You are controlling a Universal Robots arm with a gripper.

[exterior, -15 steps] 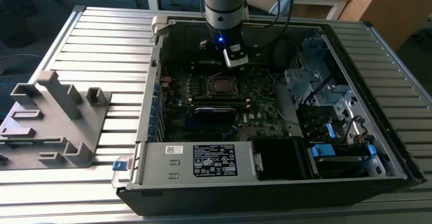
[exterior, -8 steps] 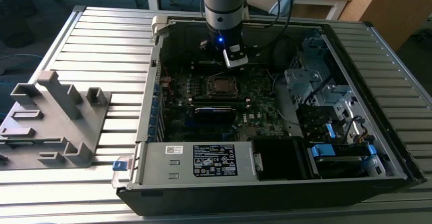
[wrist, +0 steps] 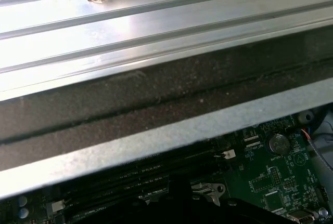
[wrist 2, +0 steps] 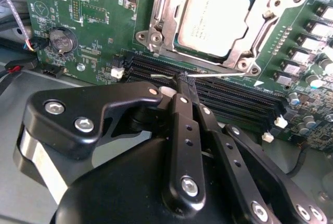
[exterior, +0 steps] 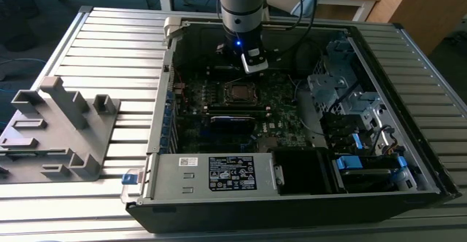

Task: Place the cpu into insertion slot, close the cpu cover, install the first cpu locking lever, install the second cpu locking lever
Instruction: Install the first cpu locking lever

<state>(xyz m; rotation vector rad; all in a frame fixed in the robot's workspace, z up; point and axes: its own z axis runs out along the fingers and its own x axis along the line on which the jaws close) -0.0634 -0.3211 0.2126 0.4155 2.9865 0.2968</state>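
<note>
Now, cpu [exterior: 237, 93]: silver face up, seated in the insertion slot [wrist 2: 179, 29], at the centre of the exterior view.
cpu cover [wrist 2: 166, 11]: lying flat, framing the chip.
Locking lever [wrist 2: 218, 72]: thin silver rod along the cover's edge.
Gripper [wrist 2: 184, 78]: fingers drawn together, no gap showing, tips touching the rod; whether they clamp it cannot be told.
Memory slots [wrist 2: 234, 96]: black, between gripper and socket.
Motherboard [wrist 2: 99, 16]: green, inside the open computer case [exterior: 408, 89].
</note>
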